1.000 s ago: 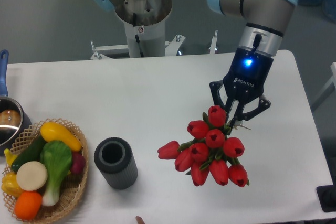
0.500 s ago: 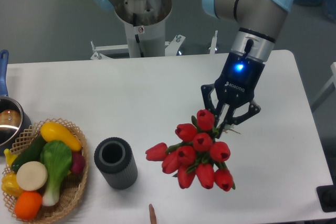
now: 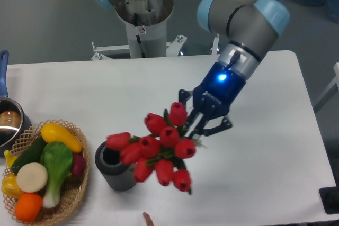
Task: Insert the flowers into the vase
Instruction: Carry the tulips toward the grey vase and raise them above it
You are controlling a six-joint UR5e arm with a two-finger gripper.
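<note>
My gripper [image 3: 195, 121] clamped on flowers [image 3: 156, 151], bunch held above table, blooms overlapping vase [image 3: 115, 165] right rim. Pickup done; stems not yet in mouth. Insertion left.

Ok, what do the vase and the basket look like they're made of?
The vase looks like matte dark grey plastic or rubber: its ribbed wall shows no shine. The basket looks like woven wicker, with tan interlaced strands along its rim. Neither is certain from this view.
</note>
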